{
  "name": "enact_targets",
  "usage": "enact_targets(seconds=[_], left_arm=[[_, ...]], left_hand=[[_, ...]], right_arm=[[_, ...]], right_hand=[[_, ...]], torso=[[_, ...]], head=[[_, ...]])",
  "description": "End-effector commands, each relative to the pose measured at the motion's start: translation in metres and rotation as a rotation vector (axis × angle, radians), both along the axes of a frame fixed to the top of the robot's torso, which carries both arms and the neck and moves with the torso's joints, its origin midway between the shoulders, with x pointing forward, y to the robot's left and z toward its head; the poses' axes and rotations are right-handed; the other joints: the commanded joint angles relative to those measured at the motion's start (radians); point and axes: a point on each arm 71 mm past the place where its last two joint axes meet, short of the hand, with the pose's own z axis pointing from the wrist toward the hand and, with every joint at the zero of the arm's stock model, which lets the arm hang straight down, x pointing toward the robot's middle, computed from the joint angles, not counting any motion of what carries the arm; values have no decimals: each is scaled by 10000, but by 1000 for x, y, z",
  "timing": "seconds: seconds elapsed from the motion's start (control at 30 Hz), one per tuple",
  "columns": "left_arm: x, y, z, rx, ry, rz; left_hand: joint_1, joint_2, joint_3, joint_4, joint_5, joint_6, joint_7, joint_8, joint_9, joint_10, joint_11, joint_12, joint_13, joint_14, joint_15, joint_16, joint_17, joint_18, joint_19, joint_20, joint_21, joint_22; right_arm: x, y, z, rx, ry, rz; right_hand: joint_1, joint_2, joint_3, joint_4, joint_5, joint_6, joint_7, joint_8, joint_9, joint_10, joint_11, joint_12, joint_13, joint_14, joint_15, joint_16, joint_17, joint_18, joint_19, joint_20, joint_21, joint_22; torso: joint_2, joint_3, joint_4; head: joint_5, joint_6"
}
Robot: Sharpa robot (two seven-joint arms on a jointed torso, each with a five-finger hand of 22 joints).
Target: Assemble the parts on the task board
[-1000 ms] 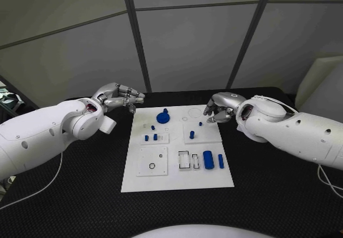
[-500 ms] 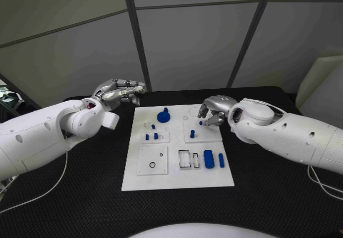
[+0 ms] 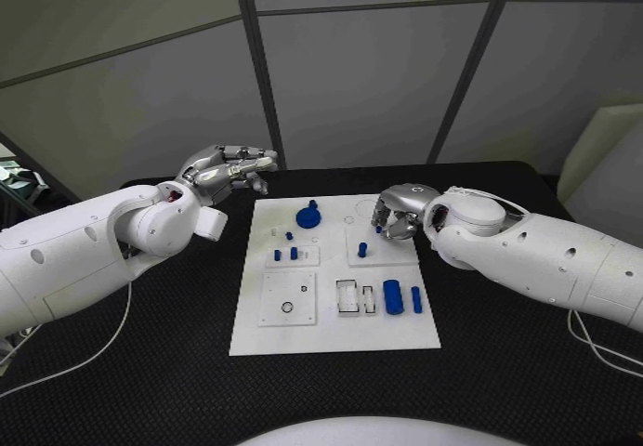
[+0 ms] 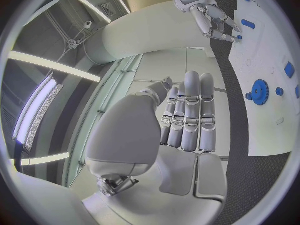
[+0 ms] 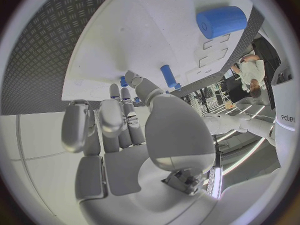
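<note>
The white task board lies in the middle of the black table. A blue gear sits at its far end, also visible in the left wrist view. Small blue pegs stand left of centre, and one peg right of centre. A thick blue cylinder and a thin blue bar lie near the right edge. My right hand hovers over the board's far right part, fingers curled and pointing down beside a tiny blue piece. My left hand is raised beyond the far left corner, fingers straight, holding nothing.
Bare black table surrounds the board on all sides. Grey wall panels stand just behind the table's far edge. Rectangular slots and a square plate with a ring occupy the board's near half.
My right hand has moved left, from beside the board's far right edge to over the board. My left hand has shifted slightly up and away from the board.
</note>
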Motion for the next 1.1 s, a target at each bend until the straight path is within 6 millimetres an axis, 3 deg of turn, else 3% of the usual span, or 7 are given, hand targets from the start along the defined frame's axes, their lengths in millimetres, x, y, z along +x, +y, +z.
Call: enact_targets(seconds=[0.03, 0.33, 0.63, 0.8, 1.07, 1.1], left_arm=[[-1, -2, 3, -244, -187, -152], [0, -3, 3, -218, -200, -185], [0, -3, 2, -142, -174, -224], [0, -2, 2, -122, -152, -239], [0, -2, 1, -107, -121, -257], [0, -1, 1, -104, -116, -258]], left_hand=[[31, 63, -13, -68, -56, 15, 69, -42, 17, -54, -13, -56, 15, -72, 10, -50, -10, -121, -87, 15, -63, -11], [9, 69, -22, -68, -62, 7, 81, -53, 22, -65, -2, -63, 25, -84, 20, -87, -27, -123, -98, 22, -95, -28], [-6, 67, -32, -70, -76, -2, 88, -63, 24, -77, 5, -70, 32, -83, 26, -108, -37, -124, -101, 28, -116, -41], [-12, 64, -39, -73, -92, -7, 91, -68, 26, -81, 8, -72, 36, -78, 28, -115, -41, -124, -101, 30, -125, -47], [-7, 59, -43, -85, -108, -13, 93, -74, 27, -87, 9, -75, 40, -73, 28, -124, -45, -123, -99, 32, -136, -54], [-5, 58, -43, -88, -111, -14, 93, -76, 27, -88, 9, -76, 41, -72, 28, -126, -46, -123, -99, 32, -138, -55]], right_arm=[[1, 2, -2, -218, 151, 86], [1, 7, -7, -249, 320, 204], [2, 6, -10, -298, 364, -5], [2, 6, -9, -247, 178, -69], [0, 7, -5, 145, -406, -71], [-1, 6, -4, 230, -515, -67]], right_hand=[[-67, 173, 103, 10, 53, 49, -33, 35, 13, 80, 3, -54, -39, 211, 49, 60, -4, -165, 59, -26, 73, 19], [-237, 402, 299, 99, 45, 218, -82, 69, 34, 230, -42, -38, -154, 206, 27, 144, -11, -178, 73, -41, 147, 108], [-362, 810, 358, 279, 19, 1160, -436, 409, 236, 1274, -407, 248, -83, 214, -263, 218, -147, -391, 520, -271, 889, 1046], [-256, 964, 373, 251, 33, 1385, -513, 486, 323, 1575, -511, 279, -45, 231, -350, 284, -137, -458, 654, -372, 1107, 1322], [-170, 996, 415, 164, 43, 1427, -530, 472, 361, 1662, -538, 224, -45, 228, -380, 288, -192, -503, 744, -415, 1253, 1508], [-111, 1007, 495, 108, -199, 1412, -522, 445, 365, 1662, -529, 182, -53, 224, -384, 290, -212, -509, 753, -424, 1271, 1530]], torso=[[-2, 10, -15], [-4, 8, -16], [-8, 11, -6], [-8, 12, -15], [-16, 10, -15], [-18, 11, -16]], head=[[27, -8], [31, -25], [60, -91], [74, -111], [77, -132], [78, -131]])
